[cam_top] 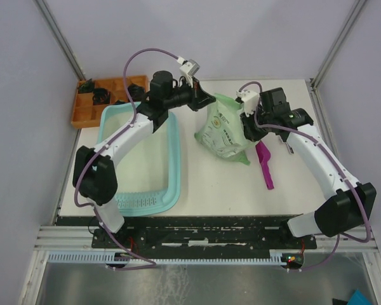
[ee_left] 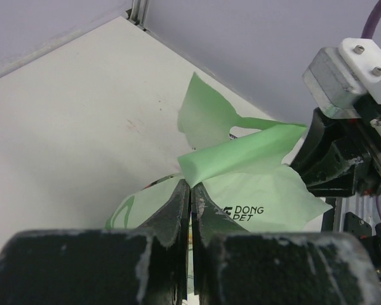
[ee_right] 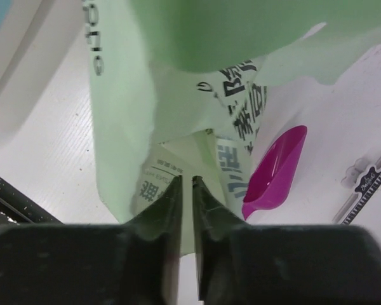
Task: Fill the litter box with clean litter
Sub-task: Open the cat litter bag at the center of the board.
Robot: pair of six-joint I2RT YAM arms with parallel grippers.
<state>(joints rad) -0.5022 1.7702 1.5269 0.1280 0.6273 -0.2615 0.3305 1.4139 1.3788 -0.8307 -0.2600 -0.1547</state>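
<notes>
**Bag-handling step.** Your left gripper (ee_left: 190, 185) clamps the top flap of the bag (cam_top: 223, 130). Your right gripper (ee_right: 186, 181), jaws all but together, sits at its printed side, any pinch indiscernible. The litter box (cam_top: 176, 152) lies just left, showing no litter; next, probably, carry the bag's mouth over it and tip.

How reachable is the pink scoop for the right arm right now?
Probably yes. The scoop lies uncovered on the table near the right gripper, beside the bag, nothing between. The jaws are shut at the bag, so they'd need to open first.
</notes>
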